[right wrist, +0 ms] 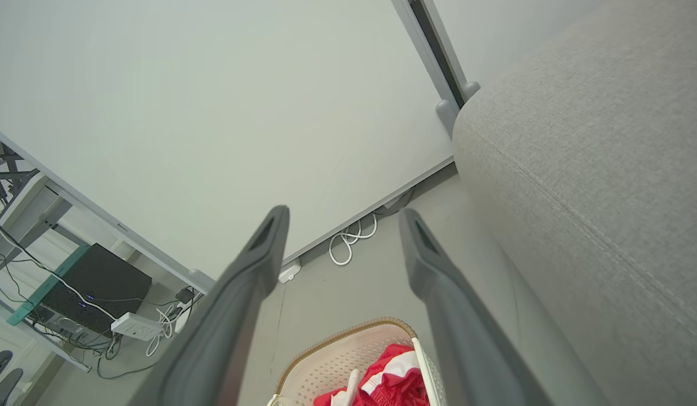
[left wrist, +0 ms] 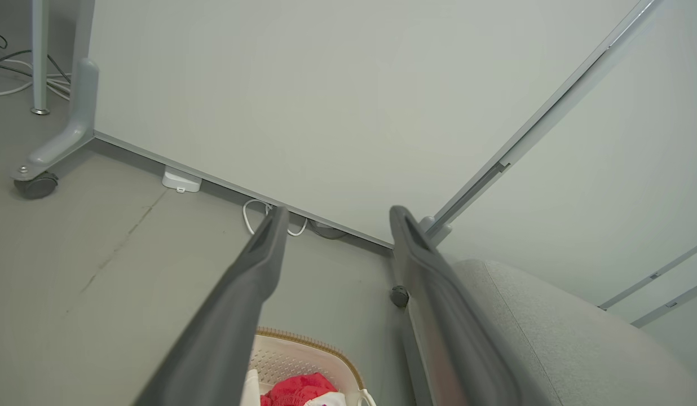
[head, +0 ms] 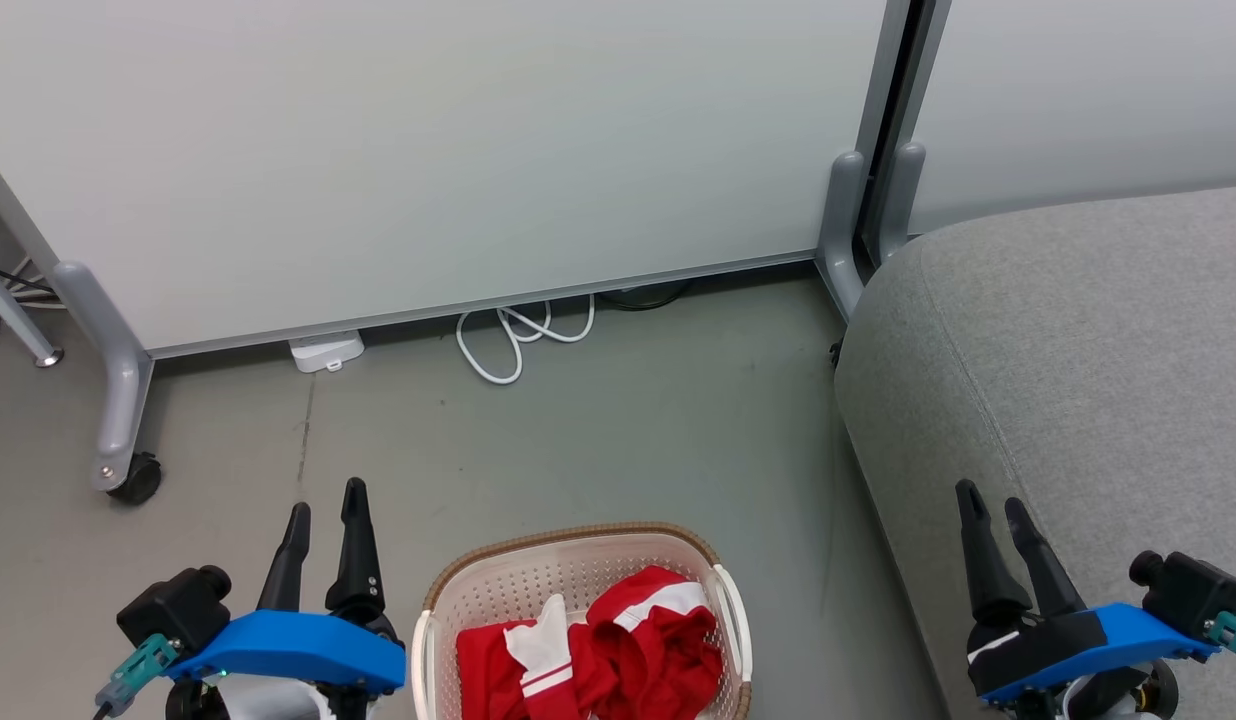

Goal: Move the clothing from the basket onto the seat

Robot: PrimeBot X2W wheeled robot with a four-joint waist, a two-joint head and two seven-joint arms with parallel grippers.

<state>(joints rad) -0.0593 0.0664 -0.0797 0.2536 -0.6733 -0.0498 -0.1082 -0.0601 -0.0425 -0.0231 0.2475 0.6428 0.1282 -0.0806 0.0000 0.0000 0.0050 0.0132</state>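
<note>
We face a big pale panel wall [head: 428, 150] that fills the top of the head view and stands on grey feet. To our right is the light grey sofa [head: 1078, 350], its rounded edge and one long seam turned toward us. Between the two lies a grey-green floor [head: 628, 440] with a thin crack running down its left part.

The cream basket [head: 578, 545] with its brown rim sits on that floor at the bottom middle of the head view, between our two arms. It is near the sofa's side but apart from it. All the clothing [head: 638, 650] lies inside the basket, crumpled red fabric with white panels and a white stripe, bunched toward the near end. The far perforated wall is left bare.

Our left gripper [head: 327, 497] hangs over the floor just left of the basket, released, with its fingers apart and nothing between them. Our right gripper [head: 988, 495] hangs over the sofa's front edge, also spread wide and holding nothing. Neither touches the clothing or the basket.

Under the panel's lower edge we see a white cable [head: 518, 345] looped on the floor. Left of it is a small white plug box [head: 325, 351], and further left a black caster [head: 136, 478] sits under a grey foot.
</note>
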